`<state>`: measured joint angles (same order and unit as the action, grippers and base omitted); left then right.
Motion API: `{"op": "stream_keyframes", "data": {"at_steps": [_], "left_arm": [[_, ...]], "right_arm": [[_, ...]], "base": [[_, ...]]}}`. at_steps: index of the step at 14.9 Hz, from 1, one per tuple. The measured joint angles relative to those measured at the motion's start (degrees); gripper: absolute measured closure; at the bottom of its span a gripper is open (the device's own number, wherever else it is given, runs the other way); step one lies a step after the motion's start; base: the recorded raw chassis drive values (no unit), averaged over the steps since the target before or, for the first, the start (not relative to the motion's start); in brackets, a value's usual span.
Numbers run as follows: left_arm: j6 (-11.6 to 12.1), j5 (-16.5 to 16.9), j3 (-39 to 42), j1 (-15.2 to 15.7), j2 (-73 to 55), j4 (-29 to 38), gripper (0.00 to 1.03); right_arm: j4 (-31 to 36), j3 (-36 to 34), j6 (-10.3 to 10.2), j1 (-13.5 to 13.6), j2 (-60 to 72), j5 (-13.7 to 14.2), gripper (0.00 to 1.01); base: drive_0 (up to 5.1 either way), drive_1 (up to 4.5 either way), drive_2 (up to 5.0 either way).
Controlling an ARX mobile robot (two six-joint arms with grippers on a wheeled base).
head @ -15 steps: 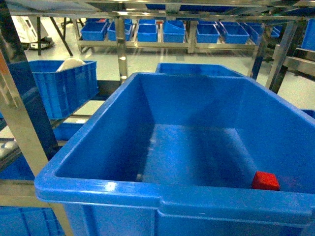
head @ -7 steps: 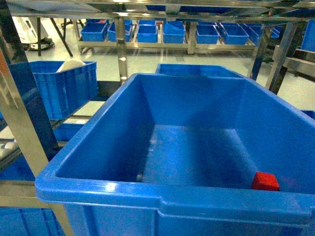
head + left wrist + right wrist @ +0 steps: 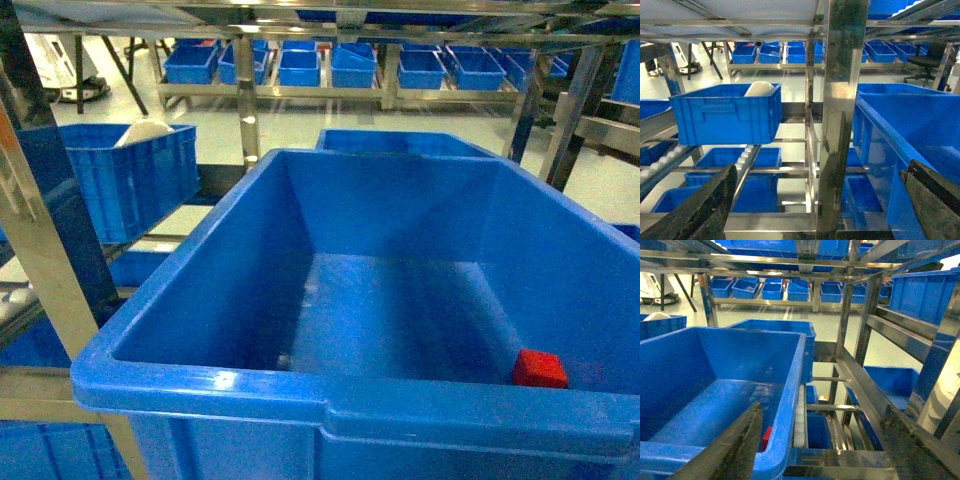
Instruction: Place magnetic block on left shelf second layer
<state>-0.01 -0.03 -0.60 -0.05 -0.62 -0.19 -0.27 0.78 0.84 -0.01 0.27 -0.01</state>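
The magnetic block (image 3: 540, 368), a small red cube, lies on the floor of a big blue crate (image 3: 300, 390), in its near right corner. The right wrist view shows a sliver of the magnetic block (image 3: 766, 437) behind the crate's right wall. My right gripper (image 3: 822, 412) is open and empty, straddling that wall and the steel rack rail. My left gripper (image 3: 822, 170) is open and empty too, facing a steel post (image 3: 840, 115) left of the crate. The left shelf second layer (image 3: 660, 162) shows as a roller-track tier at the left, carrying a smaller blue crate (image 3: 725, 112). Neither gripper appears in the head view.
The smaller crate (image 3: 130, 175) holds a white object (image 3: 145, 130). More blue crates sit on lower tiers (image 3: 735, 160) and on distant racks (image 3: 350, 65). Slanted steel posts (image 3: 45, 270) and rails (image 3: 855, 375) flank the big crate on both sides.
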Motion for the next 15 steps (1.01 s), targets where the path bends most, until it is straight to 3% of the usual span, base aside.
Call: {"op": "stream_keyframes", "data": {"at_steps": [2, 15], "left_arm": [[0.0, 0.0, 0.0, 0.0, 0.0, 0.0, 0.05], [0.0, 0.0, 0.0, 0.0, 0.0, 0.0, 0.05]], "right_arm": [[0.0, 0.0, 0.0, 0.0, 0.0, 0.0, 0.02], [0.0, 0.0, 0.0, 0.0, 0.0, 0.0, 0.03]], "base": [[0.0, 0.0, 0.0], [0.0, 0.0, 0.0]]}}
